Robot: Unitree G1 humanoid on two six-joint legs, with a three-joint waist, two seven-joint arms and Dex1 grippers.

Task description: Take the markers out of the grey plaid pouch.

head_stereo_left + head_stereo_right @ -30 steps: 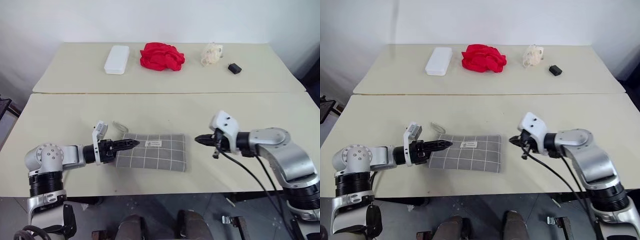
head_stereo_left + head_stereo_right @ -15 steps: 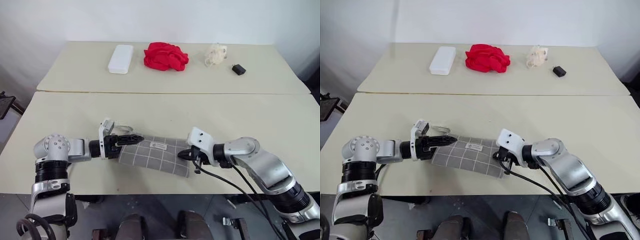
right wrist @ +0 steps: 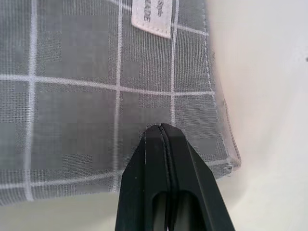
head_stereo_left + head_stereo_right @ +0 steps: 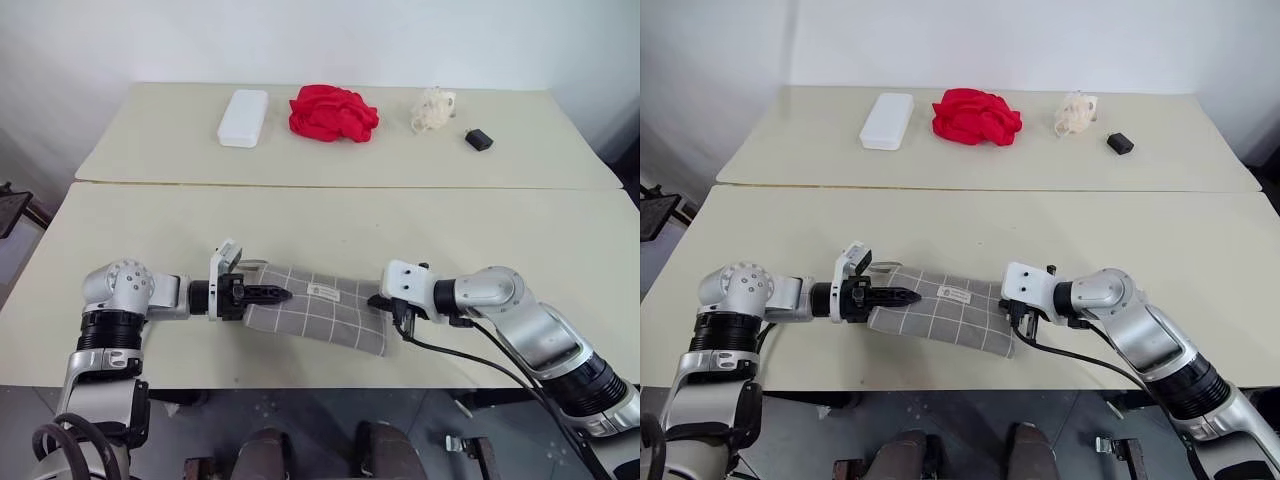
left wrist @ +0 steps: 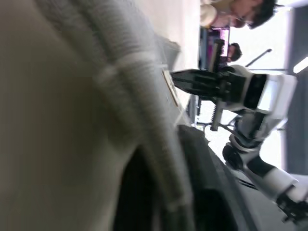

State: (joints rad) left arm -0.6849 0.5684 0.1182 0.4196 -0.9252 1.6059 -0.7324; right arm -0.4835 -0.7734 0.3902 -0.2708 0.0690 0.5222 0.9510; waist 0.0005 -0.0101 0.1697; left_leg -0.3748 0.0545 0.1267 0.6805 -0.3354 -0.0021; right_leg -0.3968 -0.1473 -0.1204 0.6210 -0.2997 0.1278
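Barely started: the grey plaid pouch lies flat on the bench, zipped as far as I can tell, no markers out. Left claw pinched together at its zip end; right claw, fingers together, presses the far end.

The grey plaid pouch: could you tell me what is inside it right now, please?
Nothing inside can be seen. The grey plaid pouch lies flat on the table, its fabric covering any contents. No markers lie out on the table.
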